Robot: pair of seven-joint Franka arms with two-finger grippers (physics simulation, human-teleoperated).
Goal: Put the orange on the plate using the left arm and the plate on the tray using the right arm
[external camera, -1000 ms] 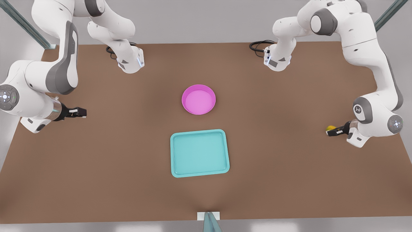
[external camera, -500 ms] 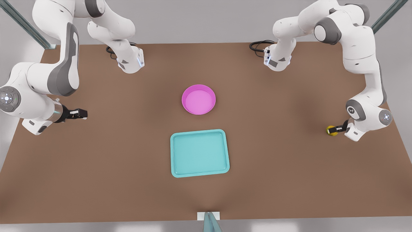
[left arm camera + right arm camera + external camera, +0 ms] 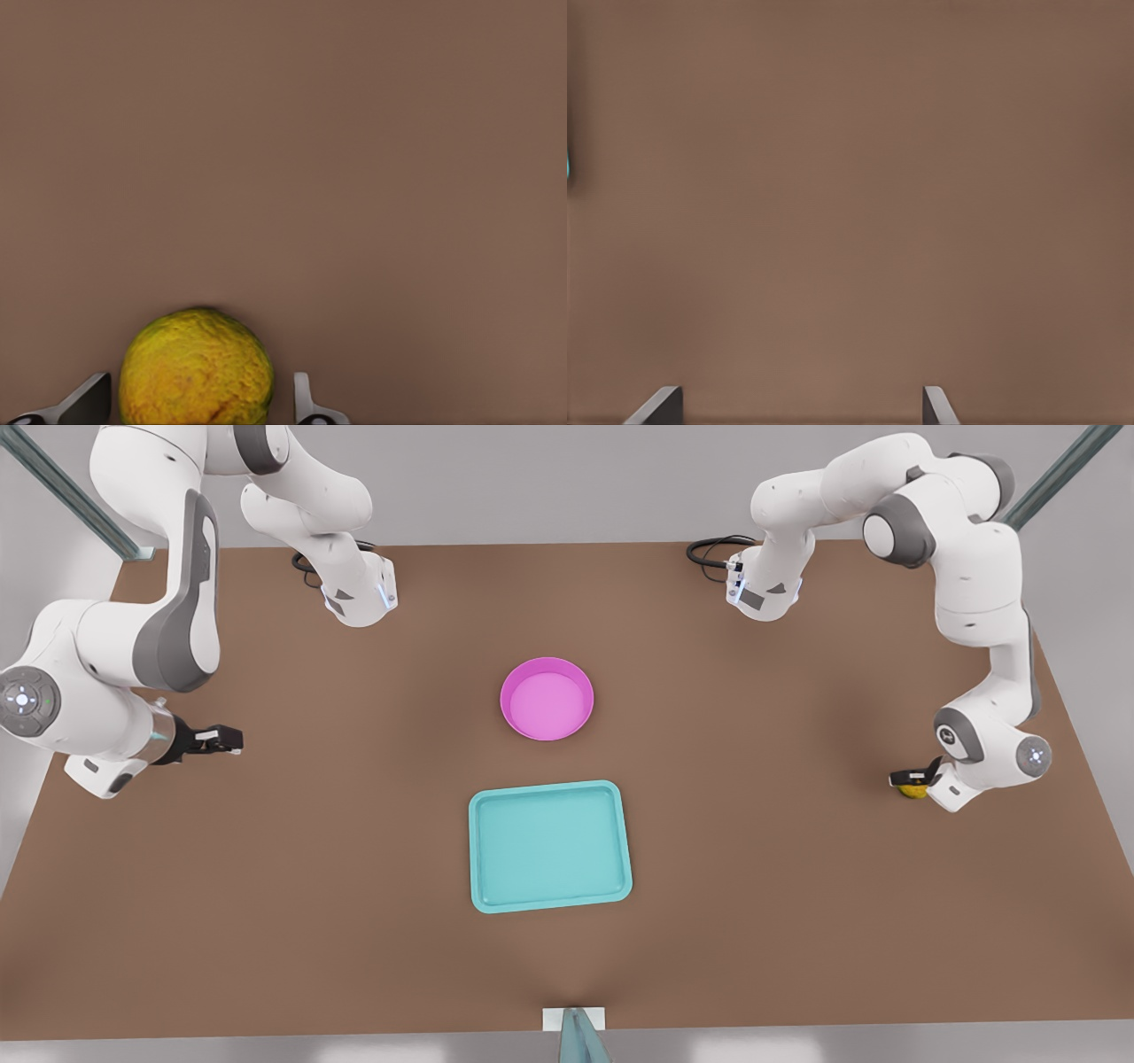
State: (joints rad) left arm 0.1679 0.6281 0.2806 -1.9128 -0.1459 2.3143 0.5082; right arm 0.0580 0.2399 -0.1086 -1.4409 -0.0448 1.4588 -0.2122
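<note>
The orange (image 3: 911, 789), bumpy and yellow-green, lies on the table at the front view's far right. My left gripper (image 3: 913, 779) is open and low over it. In the left wrist view the orange (image 3: 195, 372) sits between the two fingertips (image 3: 303, 398) with small gaps on both sides. The magenta plate (image 3: 547, 699) rests mid-table, holding nothing. The teal tray (image 3: 549, 846) lies just in front of it, bare. My right gripper (image 3: 232, 738) hangs open at the front view's far left, and its wrist view shows its spread fingers (image 3: 663, 403) over bare table.
The brown table (image 3: 354, 921) spreads wide around the plate and the tray. Both arm bases (image 3: 359, 598) stand at the back edge with black cables. A small grey post (image 3: 576, 1032) sits at the front edge.
The left arm has folded down and its gripper has dropped around the orange, which has stayed on the table. The right gripper has barely shifted.
</note>
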